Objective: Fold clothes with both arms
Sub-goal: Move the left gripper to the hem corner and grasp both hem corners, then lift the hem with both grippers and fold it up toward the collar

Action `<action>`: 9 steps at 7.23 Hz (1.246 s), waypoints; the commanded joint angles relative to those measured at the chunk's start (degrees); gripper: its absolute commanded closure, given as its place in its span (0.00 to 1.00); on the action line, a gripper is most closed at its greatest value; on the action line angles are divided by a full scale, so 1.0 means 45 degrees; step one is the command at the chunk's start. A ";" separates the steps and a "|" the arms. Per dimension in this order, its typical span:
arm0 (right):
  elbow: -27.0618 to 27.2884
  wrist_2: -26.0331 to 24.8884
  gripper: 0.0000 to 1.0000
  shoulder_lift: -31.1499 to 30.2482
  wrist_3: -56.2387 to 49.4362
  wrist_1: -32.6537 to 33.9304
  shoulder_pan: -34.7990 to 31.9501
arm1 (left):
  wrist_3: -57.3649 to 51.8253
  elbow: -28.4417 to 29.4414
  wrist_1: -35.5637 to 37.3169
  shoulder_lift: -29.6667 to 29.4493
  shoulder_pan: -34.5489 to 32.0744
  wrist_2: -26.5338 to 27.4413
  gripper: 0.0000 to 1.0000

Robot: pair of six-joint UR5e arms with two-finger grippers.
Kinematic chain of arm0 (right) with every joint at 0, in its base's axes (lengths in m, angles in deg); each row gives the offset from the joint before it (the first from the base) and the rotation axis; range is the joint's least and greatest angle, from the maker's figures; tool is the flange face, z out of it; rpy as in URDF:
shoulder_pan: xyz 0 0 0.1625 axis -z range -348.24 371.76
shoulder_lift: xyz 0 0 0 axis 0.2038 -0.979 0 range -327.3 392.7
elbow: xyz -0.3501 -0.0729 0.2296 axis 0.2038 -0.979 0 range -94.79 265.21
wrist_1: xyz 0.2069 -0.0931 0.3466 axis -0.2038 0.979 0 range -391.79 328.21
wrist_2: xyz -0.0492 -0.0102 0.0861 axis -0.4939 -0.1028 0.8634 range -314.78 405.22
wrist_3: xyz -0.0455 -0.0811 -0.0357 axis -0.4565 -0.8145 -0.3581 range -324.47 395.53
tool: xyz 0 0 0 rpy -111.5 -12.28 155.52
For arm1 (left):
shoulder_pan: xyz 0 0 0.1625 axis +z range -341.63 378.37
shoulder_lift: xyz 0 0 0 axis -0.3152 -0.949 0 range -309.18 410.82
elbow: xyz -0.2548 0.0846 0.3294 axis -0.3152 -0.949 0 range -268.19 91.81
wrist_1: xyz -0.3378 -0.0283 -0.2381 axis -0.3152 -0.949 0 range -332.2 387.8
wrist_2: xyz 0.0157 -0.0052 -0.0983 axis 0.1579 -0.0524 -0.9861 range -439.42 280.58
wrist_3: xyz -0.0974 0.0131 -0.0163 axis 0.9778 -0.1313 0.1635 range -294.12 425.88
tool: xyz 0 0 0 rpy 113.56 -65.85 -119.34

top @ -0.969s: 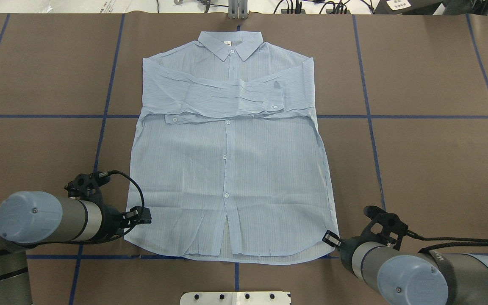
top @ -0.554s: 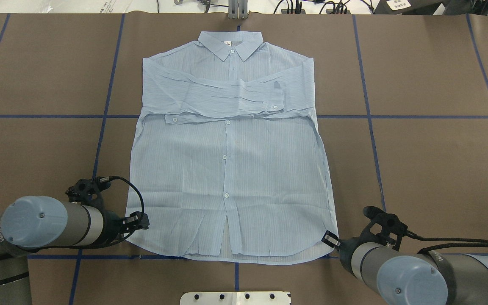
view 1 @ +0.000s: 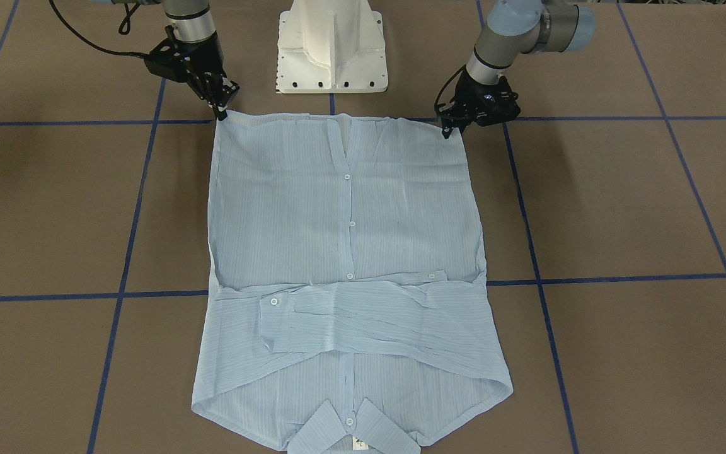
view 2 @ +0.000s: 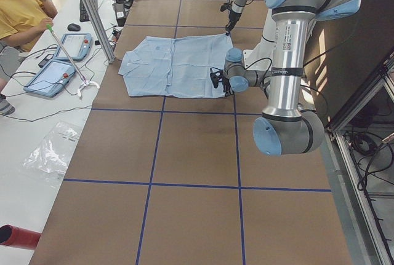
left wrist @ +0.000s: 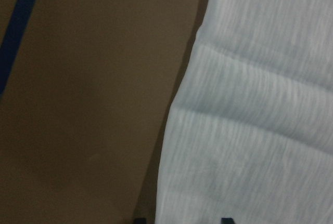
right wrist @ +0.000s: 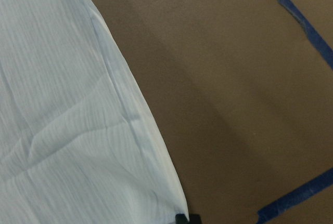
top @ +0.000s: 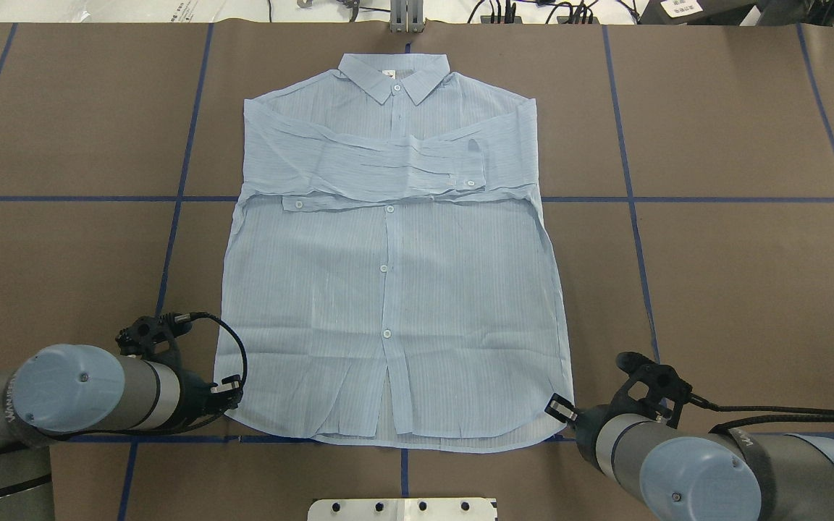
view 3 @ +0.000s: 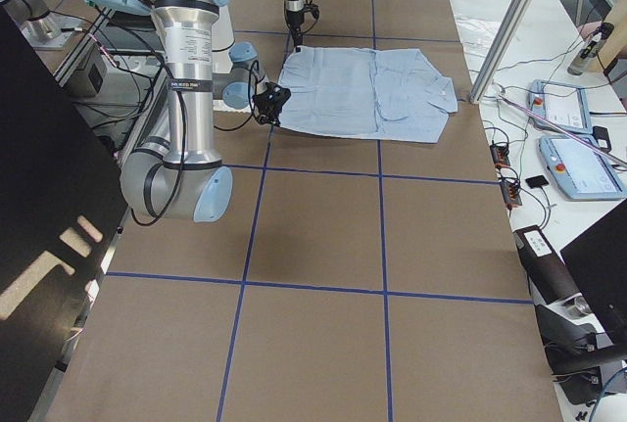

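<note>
Since the earlier overhead frame the shirt [top: 388,289] has stayed flat, while the left pincer [top: 232,391] has slid back along its side edge to the hem corner. The right pincer [top: 559,407] has hardly shifted.

The shirt lies face-up and buttoned, with both sleeves [top: 388,170] crossed over the chest. The collar [top: 394,76] is at the end far from both pincers, and the hem is the edge nearest them.

One pincer stands at each hem corner, so that the hem can, by judgement, be lifted evenly and carried toward the collar. In the left wrist view the left pincer is released, its two tips apart with the cloth edge between them. The right pincer appears clenched on its corner: in the right wrist view its tips meet where the cloth ends.

Beyond the pincers, the brown table [top: 735,289] carries blue tape lines [top: 677,198].
</note>
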 commanded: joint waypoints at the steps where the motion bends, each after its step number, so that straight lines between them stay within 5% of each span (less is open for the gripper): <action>1: -0.0004 -0.0019 1.00 0.0020 0.0000 0.0000 0.0000 | -0.0103 -0.0256 0.0074 0.0436 0.0039 0.0002 1.00; 6: 0.1380 0.0020 1.00 -0.0251 0.0740 0.0155 0.0856 | 0.1025 -0.3552 0.1828 0.0966 0.0232 -0.0818 1.00; 9: 0.2105 -0.0116 1.00 -0.0878 0.0977 0.0156 0.1134 | 0.1753 -0.3990 0.2496 0.0791 0.0781 -0.0720 1.00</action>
